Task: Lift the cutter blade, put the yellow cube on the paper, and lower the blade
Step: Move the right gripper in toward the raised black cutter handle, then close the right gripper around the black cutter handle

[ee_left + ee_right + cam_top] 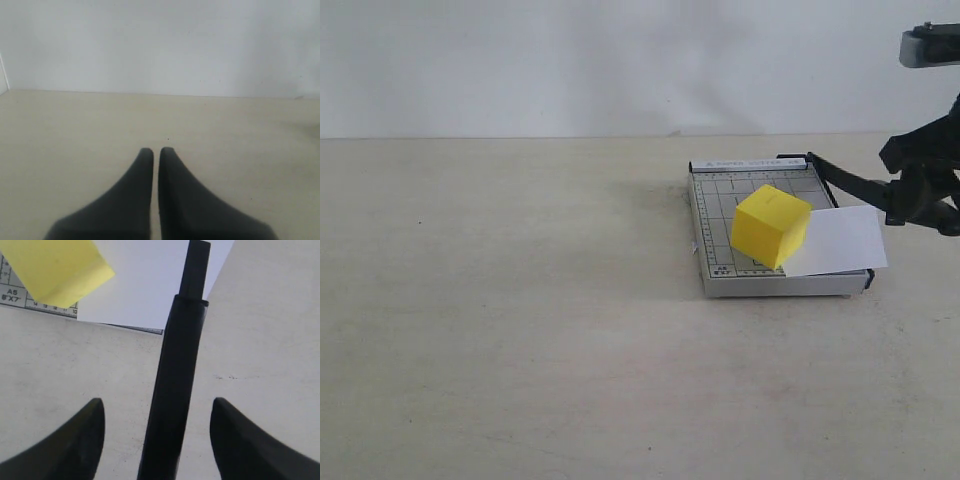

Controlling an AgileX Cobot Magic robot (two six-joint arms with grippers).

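Observation:
The yellow cube (pixel 770 225) rests on the grey gridded trimmer (pixel 715 215), at the left end of the white paper (pixel 840 240) that sticks out over the trimmer's right side. The black cutter blade (pixel 850 183) slants up from its hinge at the back, out over the paper toward my right gripper (pixel 920 205). In the right wrist view the thick handle (pixel 177 380) runs between the spread fingers of my right gripper (pixel 157 402), with gaps on both sides; cube (pixel 55 270), paper (pixel 145 285) and trimmer (pixel 12 292) lie beyond. My left gripper (pixel 156 149) is shut on nothing.
A beige tabletop (pixel 520 320) stretches left of and in front of the trimmer, with a pale wall (pixel 620 60) behind. The left wrist view holds only bare table (pixel 75 125) and wall. My left arm is outside the exterior view.

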